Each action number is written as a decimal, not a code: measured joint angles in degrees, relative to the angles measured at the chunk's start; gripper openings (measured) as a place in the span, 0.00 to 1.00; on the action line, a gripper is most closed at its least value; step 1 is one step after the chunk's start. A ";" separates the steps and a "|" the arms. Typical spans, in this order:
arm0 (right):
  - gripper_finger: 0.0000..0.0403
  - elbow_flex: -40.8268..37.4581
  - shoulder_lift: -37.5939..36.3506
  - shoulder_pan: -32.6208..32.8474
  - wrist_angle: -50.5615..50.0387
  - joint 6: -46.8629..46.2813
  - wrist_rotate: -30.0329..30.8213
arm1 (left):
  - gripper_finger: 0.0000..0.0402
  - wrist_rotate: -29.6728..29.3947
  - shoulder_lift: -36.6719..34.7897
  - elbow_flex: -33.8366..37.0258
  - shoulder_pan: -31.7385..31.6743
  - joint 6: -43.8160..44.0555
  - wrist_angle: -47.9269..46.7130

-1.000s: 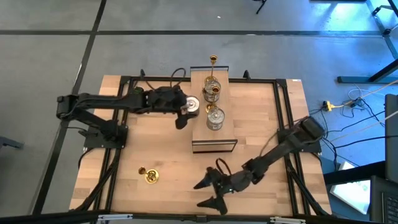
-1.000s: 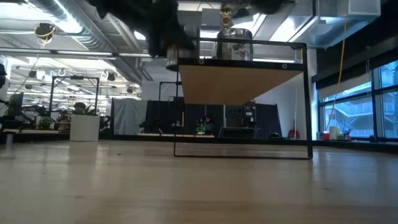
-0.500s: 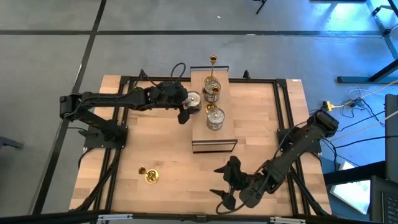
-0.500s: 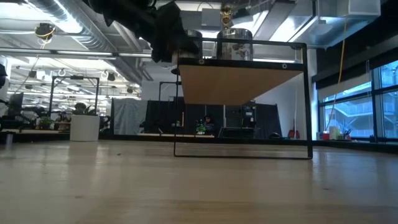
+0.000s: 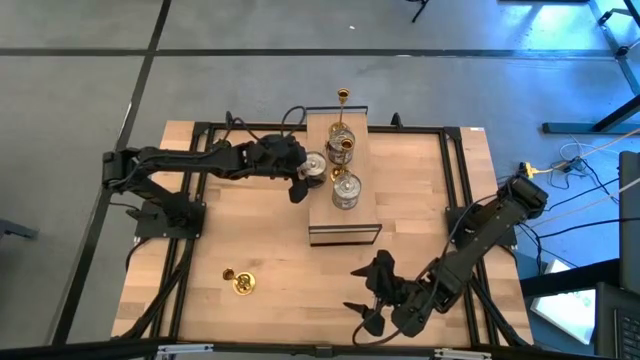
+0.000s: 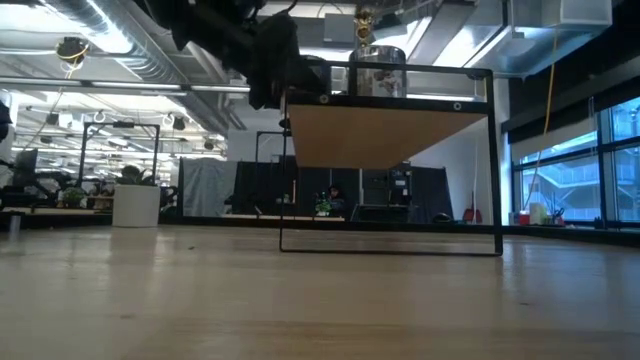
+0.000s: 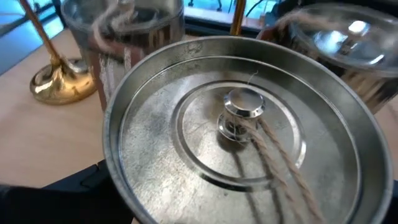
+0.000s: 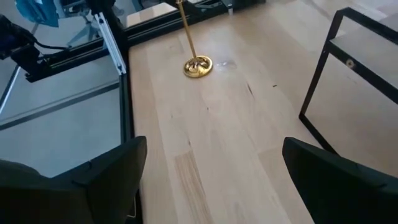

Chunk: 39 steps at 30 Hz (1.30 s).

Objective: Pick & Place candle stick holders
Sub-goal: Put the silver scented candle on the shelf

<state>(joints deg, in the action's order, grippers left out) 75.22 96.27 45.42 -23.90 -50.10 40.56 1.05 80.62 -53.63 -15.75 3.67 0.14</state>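
Left gripper [image 5: 300, 175]: it hangs at the left edge of the raised shelf [image 5: 362, 215], fingers spread wide around a squat silver holder [image 5: 312, 165]; whether it still carries the holder or has let it rest on the shelf, I cannot tell.
Silver holder close up: in the left wrist view the round silver holder [image 7: 242, 130] fills the frame, open side toward the camera, centre stud showing, a strand of twine across it.
Right gripper [image 5: 368, 300]: it is well above the front of the table [image 5: 270, 240], fingers apart, holding nothing; the right wrist view looks toward a brass holder [image 8: 196, 62].
Other holders: two more squat ones [image 5: 345, 190] and two slim brass ones [image 5: 342, 98] stand on the shelf; one brass holder [image 5: 240, 283] is on the table at front left.
Risk one: the silver holder sits at the shelf's left edge; a nudge as the fingers leave could tip it off.
Risk two: the neighbours are close, so a sideways swing of the left gripper could knock them.
Risk three: the front-left brass holder is slim and top-heavy on a small base; a glancing grasp could topple it.
Axis, silver holder: short and round, its axis upright, mouth up.
Axis, brass holder: long axis along the stem; in the right wrist view it stands upright on its base.
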 joint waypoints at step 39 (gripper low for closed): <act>0.94 0.00 0.00 0.38 -1.06 -0.27 0.67 | 0.90 0.46 2.78 0.00 -0.93 1.13 2.29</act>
<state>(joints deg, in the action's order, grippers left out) 75.22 96.27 45.80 -24.96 -50.37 41.23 1.52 83.40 -53.63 -16.67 4.80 2.44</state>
